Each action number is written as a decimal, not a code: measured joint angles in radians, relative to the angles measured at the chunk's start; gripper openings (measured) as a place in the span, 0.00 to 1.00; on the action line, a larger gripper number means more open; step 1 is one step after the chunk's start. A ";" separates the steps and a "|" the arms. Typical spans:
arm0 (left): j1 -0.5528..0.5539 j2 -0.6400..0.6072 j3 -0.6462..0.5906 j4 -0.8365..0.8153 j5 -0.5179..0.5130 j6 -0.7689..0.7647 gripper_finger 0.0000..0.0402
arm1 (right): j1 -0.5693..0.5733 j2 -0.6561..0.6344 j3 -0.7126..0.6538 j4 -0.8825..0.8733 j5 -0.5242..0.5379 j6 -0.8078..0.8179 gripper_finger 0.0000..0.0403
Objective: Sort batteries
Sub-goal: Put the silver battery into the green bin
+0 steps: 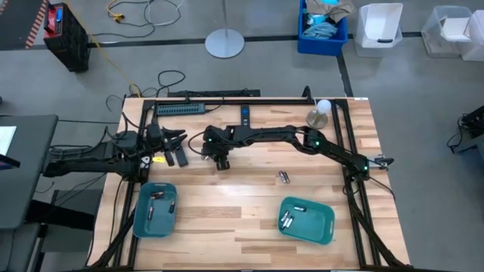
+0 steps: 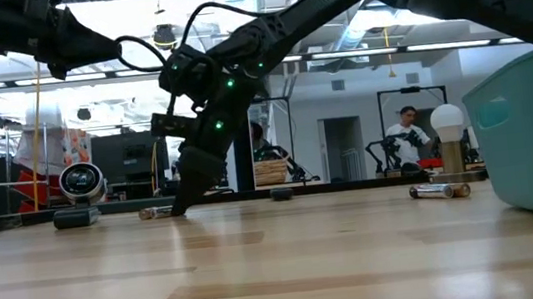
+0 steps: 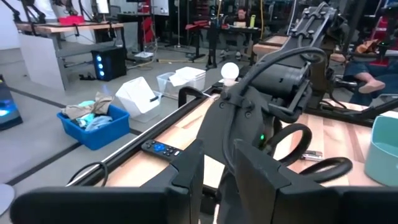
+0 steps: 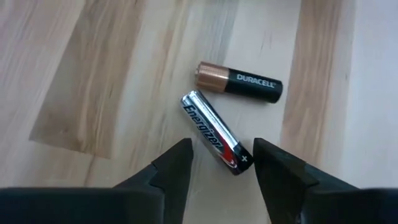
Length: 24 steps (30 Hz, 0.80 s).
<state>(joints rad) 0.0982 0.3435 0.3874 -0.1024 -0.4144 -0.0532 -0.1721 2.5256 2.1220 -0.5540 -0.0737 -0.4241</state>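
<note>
The right hand (image 4: 221, 171) hangs low over the worktop (image 1: 227, 204), left of centre in the high view, fingers apart and empty. Between and just ahead of them lies a silver battery (image 4: 216, 132), one end reaching into the gap. A copper-and-black battery (image 4: 240, 82) sits just beyond it, the two nearly touching at one end.

Handling, as I read it: these are small, stiff, smooth metal cylinders, light but ready to roll or squirt out of a pinch. The silver one is best taken across its middle, fingers square to its length. Its neighbour lies close enough to get knocked.

Out from there, a second pair of batteries (image 1: 283, 177) lies mid-worktop, well apart from the hand. The left teal tray (image 1: 141, 219), lower left, holds what look like three or four; the right teal tray (image 1: 325, 227), lower right, about three. They are too small to count surely. Two trays, then, and four loose batteries in two pairs.

The left hand (image 1: 175, 148) waits at the worktop's left edge; it is partly open.
</note>
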 joint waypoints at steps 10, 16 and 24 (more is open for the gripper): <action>0.000 0.000 0.000 0.003 -0.002 0.001 0.20 | 0.021 0.011 0.001 -0.014 -0.013 -0.012 0.34; 0.000 0.000 0.000 0.003 -0.002 0.004 0.20 | 0.039 0.012 0.001 -0.022 -0.012 -0.012 0.26; 0.000 0.000 0.000 0.002 -0.002 0.005 0.20 | 0.064 0.012 0.001 -0.037 -0.012 -0.012 0.14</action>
<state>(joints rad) 0.0979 0.3435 0.3874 -0.1001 -0.4164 -0.0486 -0.1077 2.5378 2.1227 -0.5906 -0.0855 -0.4358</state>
